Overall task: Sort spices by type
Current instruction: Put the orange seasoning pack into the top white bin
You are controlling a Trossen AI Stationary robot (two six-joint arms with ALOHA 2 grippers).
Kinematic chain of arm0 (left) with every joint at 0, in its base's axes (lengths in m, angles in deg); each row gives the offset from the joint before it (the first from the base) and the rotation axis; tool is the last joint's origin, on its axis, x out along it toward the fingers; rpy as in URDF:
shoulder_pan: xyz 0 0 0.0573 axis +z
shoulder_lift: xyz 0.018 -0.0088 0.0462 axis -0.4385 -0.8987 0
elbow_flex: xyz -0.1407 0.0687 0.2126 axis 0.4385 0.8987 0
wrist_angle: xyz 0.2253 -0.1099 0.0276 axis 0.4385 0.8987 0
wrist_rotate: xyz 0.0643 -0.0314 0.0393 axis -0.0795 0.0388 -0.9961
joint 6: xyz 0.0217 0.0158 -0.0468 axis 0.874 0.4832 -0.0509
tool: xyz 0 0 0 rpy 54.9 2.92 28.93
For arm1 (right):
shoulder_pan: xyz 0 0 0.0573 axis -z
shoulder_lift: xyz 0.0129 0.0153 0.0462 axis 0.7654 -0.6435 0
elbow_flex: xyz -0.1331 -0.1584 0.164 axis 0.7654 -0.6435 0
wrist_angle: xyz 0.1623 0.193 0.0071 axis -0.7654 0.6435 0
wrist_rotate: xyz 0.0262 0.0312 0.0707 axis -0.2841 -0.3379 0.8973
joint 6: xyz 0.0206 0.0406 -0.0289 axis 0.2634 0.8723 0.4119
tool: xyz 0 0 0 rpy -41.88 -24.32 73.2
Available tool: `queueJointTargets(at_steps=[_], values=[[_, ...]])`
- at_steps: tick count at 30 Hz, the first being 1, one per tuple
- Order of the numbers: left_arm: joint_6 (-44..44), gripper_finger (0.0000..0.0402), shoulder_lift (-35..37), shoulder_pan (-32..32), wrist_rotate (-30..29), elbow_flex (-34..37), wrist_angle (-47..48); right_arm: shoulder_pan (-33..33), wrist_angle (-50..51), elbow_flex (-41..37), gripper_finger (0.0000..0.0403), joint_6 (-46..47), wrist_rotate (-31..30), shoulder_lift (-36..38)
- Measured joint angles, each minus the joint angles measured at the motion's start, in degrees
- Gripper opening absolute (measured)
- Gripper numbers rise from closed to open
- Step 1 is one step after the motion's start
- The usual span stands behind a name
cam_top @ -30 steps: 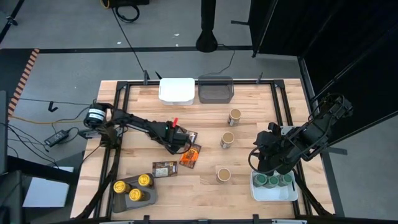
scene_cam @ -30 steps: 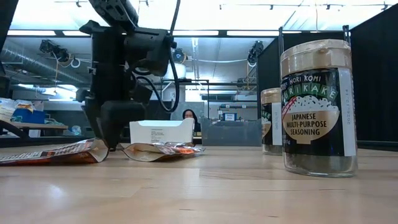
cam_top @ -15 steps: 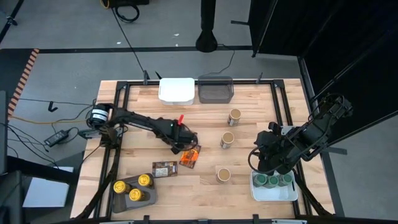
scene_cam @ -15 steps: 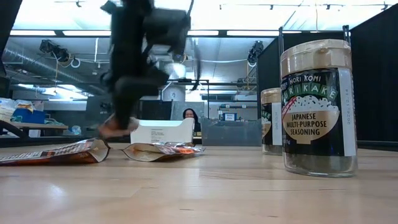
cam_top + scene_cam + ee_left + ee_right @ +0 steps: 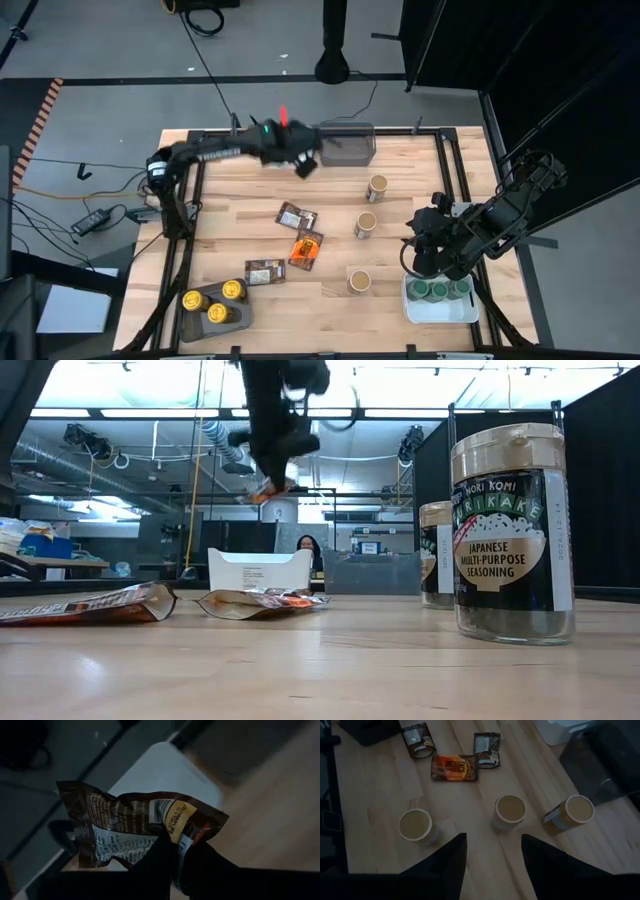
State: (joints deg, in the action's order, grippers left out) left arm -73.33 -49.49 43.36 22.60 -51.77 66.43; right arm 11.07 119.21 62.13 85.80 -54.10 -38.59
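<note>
Hanging above the white tray [image 5: 283, 146] at the worktop's [image 5: 330, 200] far edge, the left gripper [image 5: 300, 160] is clamped on a brown packet [image 5: 135, 827], held clear of the surface. Three packets [image 5: 297, 216] [image 5: 307, 249] [image 5: 265, 271] are seen mid-worktop, with three tan-lidded jars [image 5: 366, 224] just beside them. Open wood is left between these and the grey tray [image 5: 346, 145]. The right gripper [image 5: 490, 855], fingers apart, is parked over green-lidded jars [image 5: 436, 290] near the right edge.
</note>
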Motion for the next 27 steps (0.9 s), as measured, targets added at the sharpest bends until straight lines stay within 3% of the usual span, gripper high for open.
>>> queueJointTargets(at_steps=[6,11,24,27], values=[[11.6,0.0018,-0.5,9.9,11.1,5.0,-7.5,0.0,0.0,0.0,0.0197,-0.1,0.0,0.0],[11.9,0.0037,-0.6,14.0,11.5,9.4,-11.3,0.0,-0.2,-0.4,0.0195,-0.1,0.0,0.0],[16.6,0.0162,-0.5,13.6,17.5,9.7,-15.3,0.0,-0.2,-5.6,0.0193,3.1,2.7,0.0],[18.0,0.0191,0.4,12.9,23.6,9.7,-13.6,0.0,-0.7,-5.8,0.0193,3.0,3.0,0.0]])
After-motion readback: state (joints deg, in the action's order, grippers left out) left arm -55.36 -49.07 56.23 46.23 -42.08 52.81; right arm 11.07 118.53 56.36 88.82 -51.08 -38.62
